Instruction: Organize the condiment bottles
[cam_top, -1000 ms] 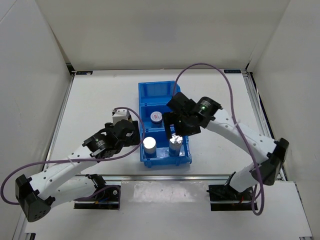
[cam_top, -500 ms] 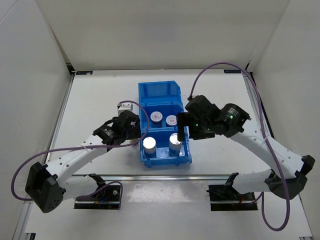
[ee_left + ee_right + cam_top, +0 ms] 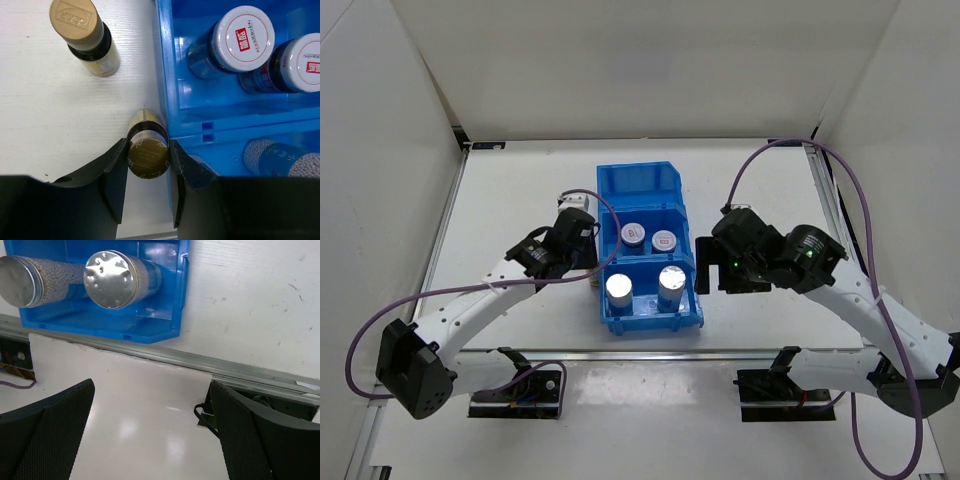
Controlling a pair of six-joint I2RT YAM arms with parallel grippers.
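Top view: blue bin holds two white-lidded jars centrally and two silver-topped cylinders at 6 o'clock.

Left wrist: left claw clamps an amber bottle beside the bin; second amber bottle at 11 o'clock on the bench.

Right wrist: right claw spread wide, empty.

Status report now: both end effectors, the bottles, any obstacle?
Left end effector shut on amber bottle beside the bin. Right end effector open, empty. Second amber bottle on table. Nothing in the way.
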